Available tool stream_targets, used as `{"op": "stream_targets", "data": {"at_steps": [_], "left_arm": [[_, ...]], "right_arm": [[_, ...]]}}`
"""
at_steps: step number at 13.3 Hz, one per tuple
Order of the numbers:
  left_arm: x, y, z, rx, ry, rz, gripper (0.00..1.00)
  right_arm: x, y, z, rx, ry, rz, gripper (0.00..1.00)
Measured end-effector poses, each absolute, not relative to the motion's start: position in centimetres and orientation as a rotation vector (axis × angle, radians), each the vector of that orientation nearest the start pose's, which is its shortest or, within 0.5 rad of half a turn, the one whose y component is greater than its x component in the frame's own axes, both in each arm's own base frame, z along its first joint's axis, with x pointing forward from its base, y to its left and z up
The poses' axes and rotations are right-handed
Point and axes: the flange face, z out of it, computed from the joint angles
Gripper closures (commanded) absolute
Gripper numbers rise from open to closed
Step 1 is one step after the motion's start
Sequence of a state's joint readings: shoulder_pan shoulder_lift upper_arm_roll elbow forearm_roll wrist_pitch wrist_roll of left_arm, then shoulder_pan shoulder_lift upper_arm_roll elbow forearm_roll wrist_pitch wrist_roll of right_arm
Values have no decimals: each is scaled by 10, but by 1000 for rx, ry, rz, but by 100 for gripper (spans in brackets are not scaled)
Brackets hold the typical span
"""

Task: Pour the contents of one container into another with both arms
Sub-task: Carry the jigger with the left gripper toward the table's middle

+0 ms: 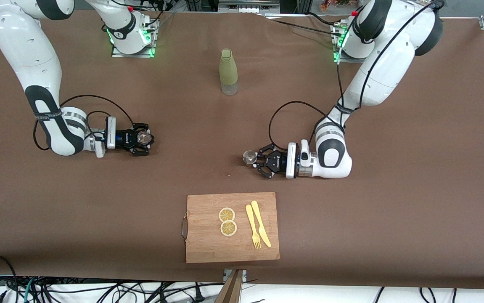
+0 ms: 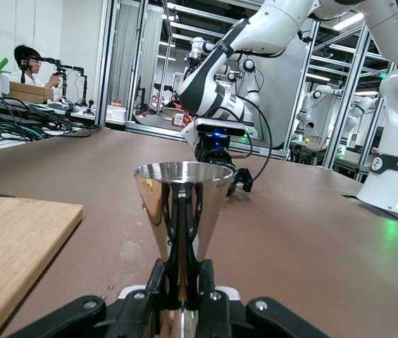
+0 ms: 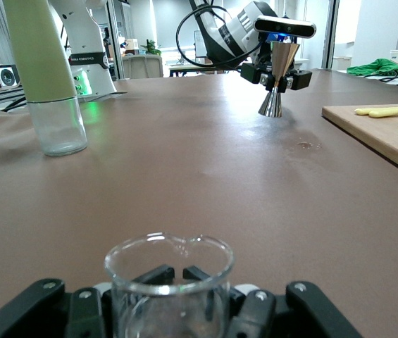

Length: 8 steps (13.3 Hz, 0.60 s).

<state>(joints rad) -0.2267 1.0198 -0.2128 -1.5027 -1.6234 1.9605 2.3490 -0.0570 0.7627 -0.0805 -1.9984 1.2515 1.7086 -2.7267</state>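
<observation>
My right gripper (image 1: 142, 139) is low over the table toward the right arm's end, shut on a small clear glass beaker (image 1: 144, 135). In the right wrist view the beaker (image 3: 137, 304) stands upright between the fingers of the right gripper (image 3: 174, 276) and looks empty. My left gripper (image 1: 255, 160) is low near the table's middle, shut on the narrow waist of a shiny steel cone-shaped jigger (image 1: 249, 157). The jigger (image 2: 183, 201) stands upright in the left gripper (image 2: 183, 285). Across the table, the right wrist view shows the jigger (image 3: 278, 77) with its foot off the cloth.
A tall pale-green bottle (image 1: 228, 70) with a clear base stands farther from the camera, between the arm bases. A wooden cutting board (image 1: 202, 242) near the front edge carries two lemon slices (image 1: 227, 214), a yellow fork (image 1: 252, 227) and a yellow knife (image 1: 261, 225).
</observation>
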Motion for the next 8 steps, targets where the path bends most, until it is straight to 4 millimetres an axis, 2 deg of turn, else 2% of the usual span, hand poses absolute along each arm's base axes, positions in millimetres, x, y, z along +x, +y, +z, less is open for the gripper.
{"op": "stream_targets", "data": {"at_steps": [3,8], "left_arm": [[601,-350,87,1323,-1186,981,100],[597,-372,84,1324,-1192,985,100]], "right_arm": [[518,24,79,-1324,-1463,-943,100],[531,53,105,-1286,-1435,-1009,100]]}}
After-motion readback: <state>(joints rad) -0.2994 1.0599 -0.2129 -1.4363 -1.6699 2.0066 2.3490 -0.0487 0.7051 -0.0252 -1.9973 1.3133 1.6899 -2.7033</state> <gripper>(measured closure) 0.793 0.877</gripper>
